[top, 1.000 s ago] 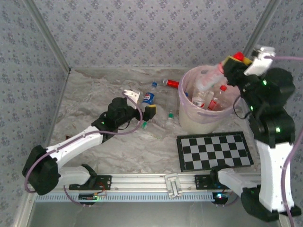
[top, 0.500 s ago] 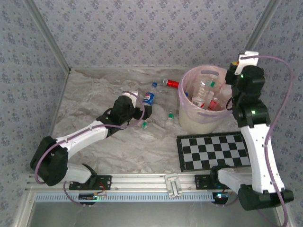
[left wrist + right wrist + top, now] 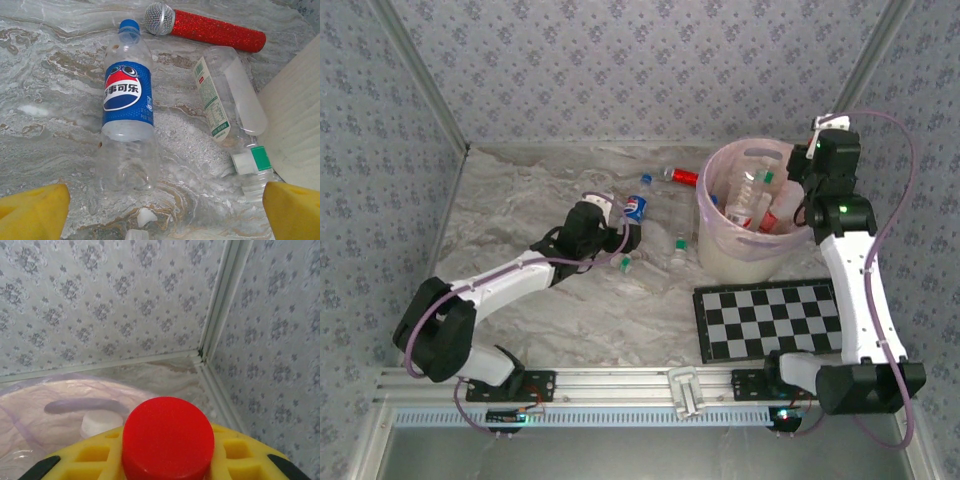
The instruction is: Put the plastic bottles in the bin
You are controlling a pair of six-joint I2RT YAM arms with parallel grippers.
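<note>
One red-cap bottle [image 3: 168, 435] is clamped cap-end in the right gripper [image 3: 167, 457], jaws narrow on it. Its body is hidden below the cap in the wrist view. Vs a sec ago the right arm has dropped from high over the bin [image 3: 720, 255] to its right rim, upper right of the top view. That reads as release being due; the bottle isn't let go yet. The bin already holds several bottles [image 3: 752, 195], w/ red, green and white caps mixed.

The left gripper [image 3: 162, 215] is still just left of ctr of the top view. It hangs wide open over the Pepsi bottle [image 3: 127, 100], blue cap, lying flat on the desk [image 3: 45, 65]. Its yellow fingertips [image 3: 35, 210] sit at both bottom corners of the wrist pic, gripping nothing. Probably the next pick.

Around:
- A green-label bottle [image 3: 227, 100] lies just right of the Pepsi one, white cap down-right, near the bin wall.
- The red tube [image 3: 215, 30] w/ silver mesh head lies at top of the wrist pic. Not a bottle, so leave it.
- More small green-cap bottles [image 3: 623, 263] lie at ctr, btwn the left arm and the bin.
- The checkerboard [image 3: 775, 320] is lower right, well apart from the picks.

In the way: the green-label bottle is close enough that wide jaws may nudge it, and the bin wall crowds that side.
</note>
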